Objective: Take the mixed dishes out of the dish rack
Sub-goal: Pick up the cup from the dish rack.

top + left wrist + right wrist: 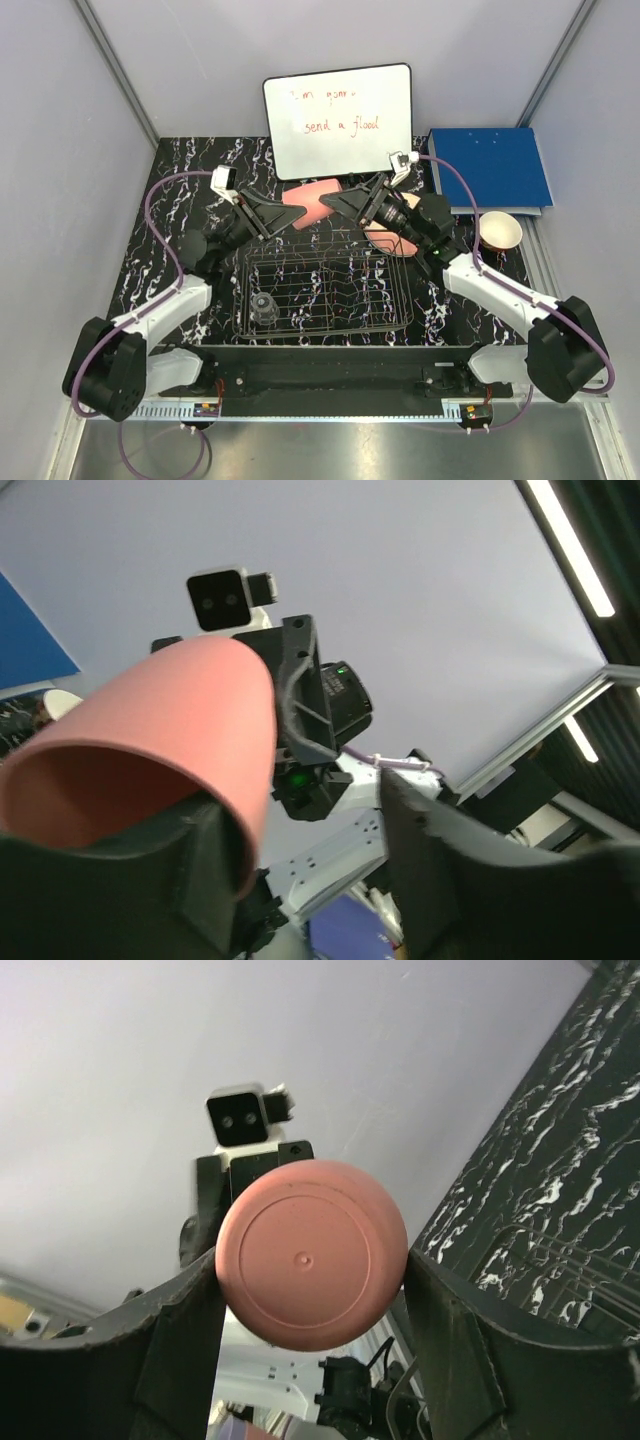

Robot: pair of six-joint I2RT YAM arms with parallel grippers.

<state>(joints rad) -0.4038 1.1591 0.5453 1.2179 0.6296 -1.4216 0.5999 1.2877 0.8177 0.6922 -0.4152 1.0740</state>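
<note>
Pink cup (308, 203): out of the rack, held on its side in the air just behind the rack's far edge, between the 2 grippers.
Right gripper (342, 202): clamped on the cup's base end, with a finger on each side.
Left gripper (276, 214): at the cup's mouth end with its jaws partly apart. 1 finger lies against the cup wall and the other stands clear, so there is no grip from this side.
Dish rack (392, 300): only the small clear glass (265, 307) shows in it, near the left front corner.
Cream bowl (498, 230): already out, set down to the right of the rack, just in front of the blue binder (490, 168).
Plates: a cream-and-pink plate edge (383, 240) shows behind the rack under the right arm, mostly hidden. The other plate cannot be made out.
Progress: judged well past halfway. The cup has yet to be set down, and the glass is left to unload.
</note>
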